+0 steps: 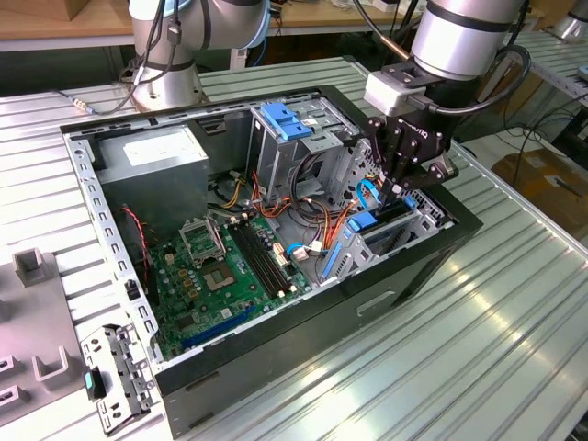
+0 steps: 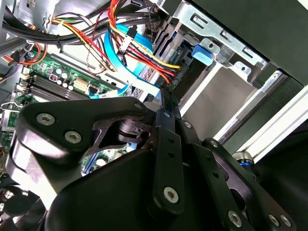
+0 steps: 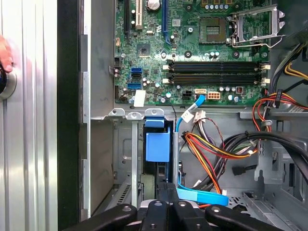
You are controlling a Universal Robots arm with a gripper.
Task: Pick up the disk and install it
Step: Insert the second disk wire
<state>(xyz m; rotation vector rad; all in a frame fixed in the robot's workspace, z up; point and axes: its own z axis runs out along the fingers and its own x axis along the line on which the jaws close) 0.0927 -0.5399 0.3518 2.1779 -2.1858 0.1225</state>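
The open computer case [image 1: 276, 367] lies on its side on the ribbed metal surface [image 1: 478, 349], its green motherboard [image 1: 234, 266] facing up. The arm's black hand [image 1: 404, 184] reaches down into the drive bay [image 1: 404, 230] at the case's corner on the exterior view's right. Just below its fingertips sits the disk [image 1: 381, 220], standing on edge in the bay's slot, with only its blue carrier rail and a dark edge showing from the exterior view. In the first wrist view the disk [image 3: 157, 147] shows as a blue plastic tab atop a dark narrow body, seated in the vertical slot of the grey metal cage [image 3: 125, 144], and the hand [image 3: 166, 195] meets its end, fingers drawn close together above the thin edge. So the hand looks clenched above the disk, which is already well down in its bay. In the second wrist view the hand [image 2: 168, 101] points into the same cage, its finger [image 2: 169, 108] lying along the slot near a small blue latch [image 2: 204, 53].

A flat light-blue data cable [image 3: 199, 196] curls just beside the disk, and bundles of orange, yellow and red wires [image 3: 211, 149] run close by. Toward the back of the case sit a grey power supply [image 1: 152, 156] with a white label and a second drive cage topped by a blue bracket [image 1: 287, 119]. A loose metal bracket [image 1: 115, 377] lies on the surface at the exterior view's left
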